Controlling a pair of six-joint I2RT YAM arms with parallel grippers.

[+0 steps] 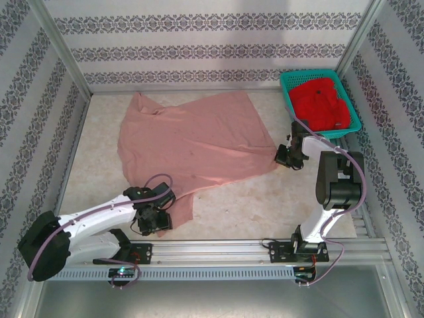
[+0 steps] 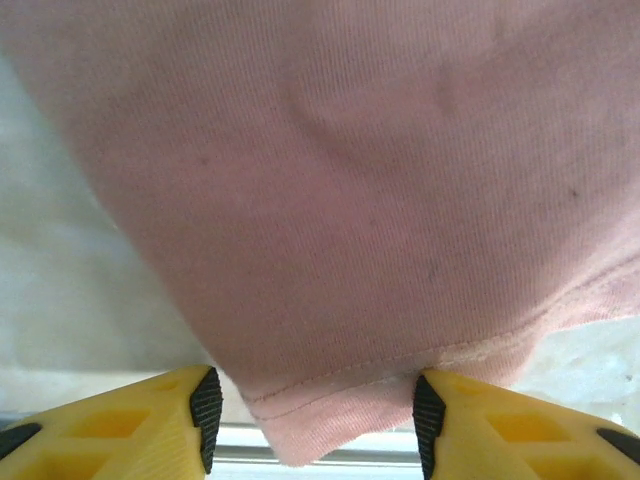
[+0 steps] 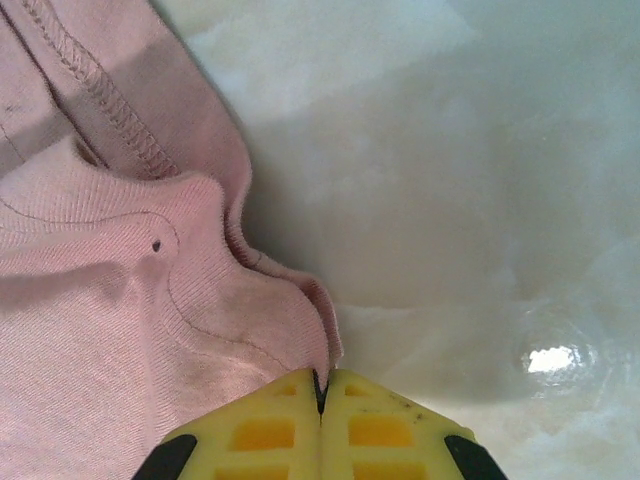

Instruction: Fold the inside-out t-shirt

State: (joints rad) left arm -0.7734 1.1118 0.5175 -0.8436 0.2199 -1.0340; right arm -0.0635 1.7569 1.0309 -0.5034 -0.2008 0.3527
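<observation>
The inside-out t-shirt (image 1: 192, 142), dusty salmon-pink, lies spread across the middle of the table with some wrinkles. My left gripper (image 1: 159, 222) is at its near-left corner. In the left wrist view the stitched hem corner of the t-shirt (image 2: 330, 200) hangs between the yellow fingers, and the left gripper (image 2: 315, 420) is open with the pads apart on either side of it. My right gripper (image 1: 281, 158) is at the shirt's right corner. In the right wrist view this gripper (image 3: 321, 385) is shut, pinching the seamed edge of the t-shirt (image 3: 100, 300).
A teal basket (image 1: 288, 83) at the back right holds a bright red garment (image 1: 321, 103), just behind the right arm. Patterned walls close in the table on three sides. A metal rail (image 1: 218, 248) runs along the near edge.
</observation>
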